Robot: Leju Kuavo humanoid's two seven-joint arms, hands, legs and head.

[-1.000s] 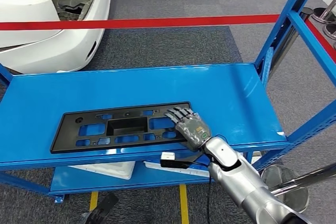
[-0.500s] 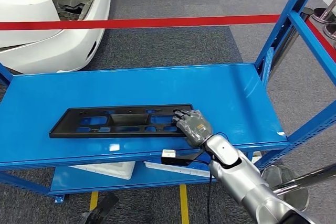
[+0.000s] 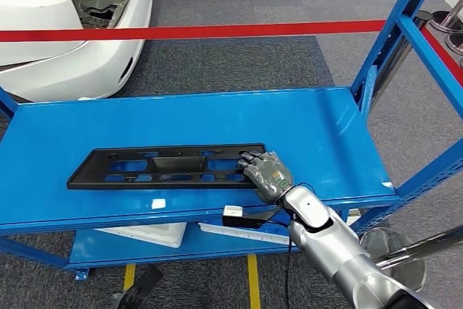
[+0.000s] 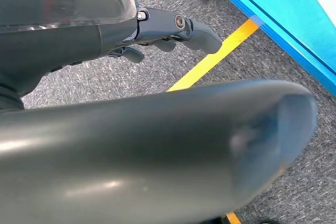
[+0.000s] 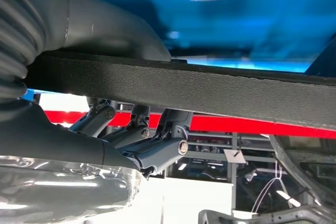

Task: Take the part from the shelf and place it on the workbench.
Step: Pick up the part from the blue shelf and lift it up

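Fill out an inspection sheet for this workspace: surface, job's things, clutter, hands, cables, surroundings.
Surface: blue shelf, top level, glossy and bare apart from the part.
Job's things: black part, a long frame with cut-outs, at the front of the shelf, tilted up slightly.
Clutter: white panels on the lower level.
Hands: right hand grips the part's right end, thumb on one side of its edge and fingers on the other in the right wrist view; left hand hangs over the floor, holding nothing.
Cables: black cable beside the right forearm.
Surroundings: red barrier tape, white car body, grey carpet, yellow floor line.
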